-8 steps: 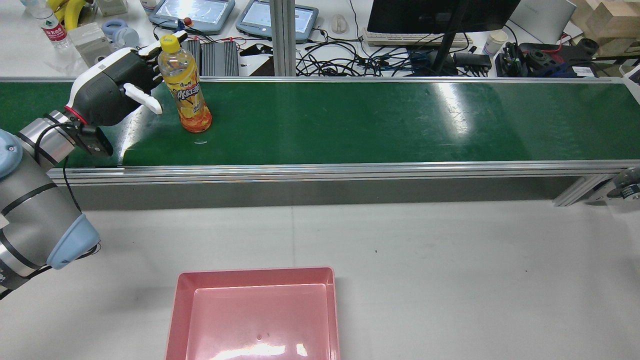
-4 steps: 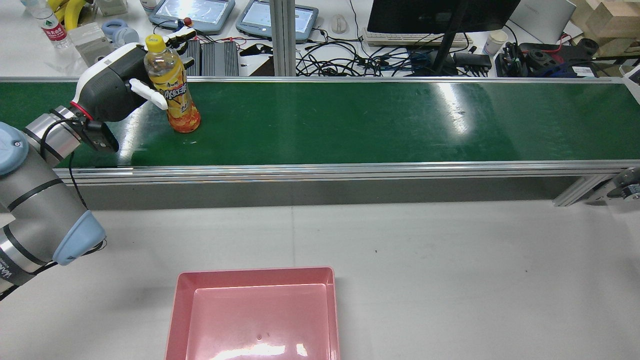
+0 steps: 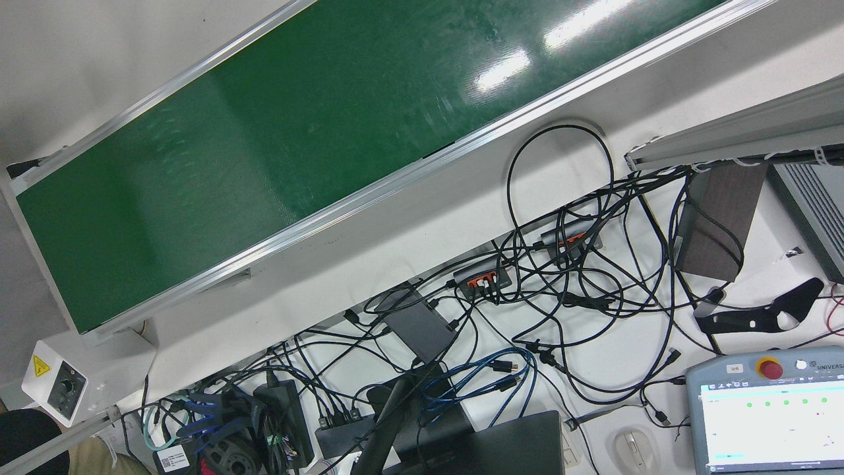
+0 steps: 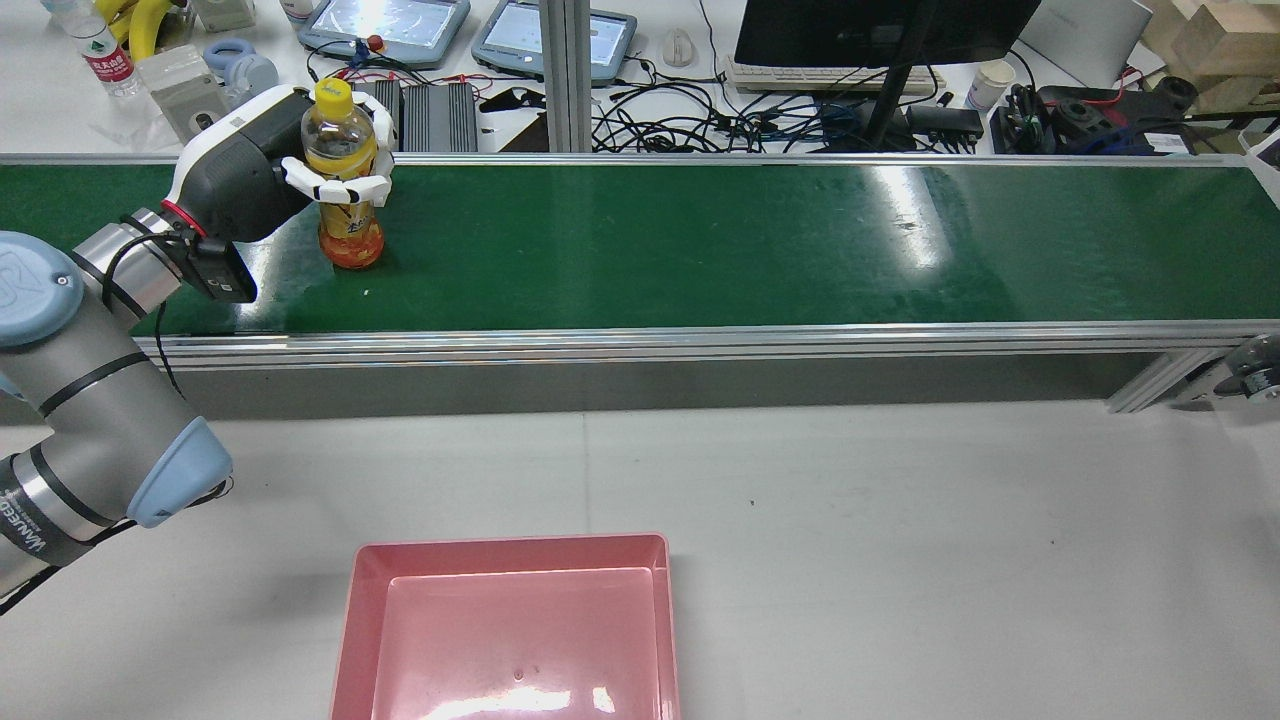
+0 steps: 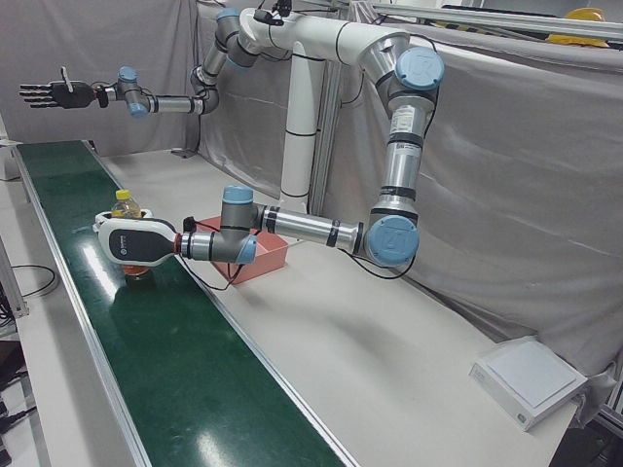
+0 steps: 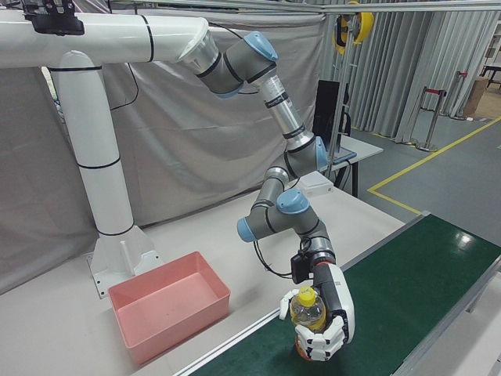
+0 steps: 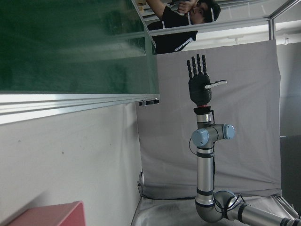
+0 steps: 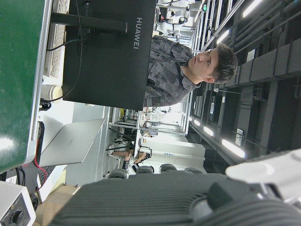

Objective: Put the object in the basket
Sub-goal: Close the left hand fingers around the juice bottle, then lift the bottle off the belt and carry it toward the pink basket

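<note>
Closing since before, left robot hand (image 4: pixel 262 165) now grips the upright bottle (image 4: pixel 342 175), cap up, on belt (image 4: pixel 700 240).

A raised dark hand (image 7: pixel 199 81) with fingers spread stands beyond the green belt (image 7: pixel 70 42).

A dark monitor (image 4: pixel 880 30) stands on the cluttered desk beyond the green conveyor belt (image 4: pixel 700 245), amid a tangle of black cables (image 4: pixel 700 115). Two tablet-like pendants (image 4: pixel 400 25) lie there too, with a clear water bottle (image 4: pixel 100 50) and a paper cup (image 4: pixel 988 84). A person (image 8: pixel 188 70) stands behind the monitor. Grey curtains (image 5: pixel 506 175) back the station.
</note>
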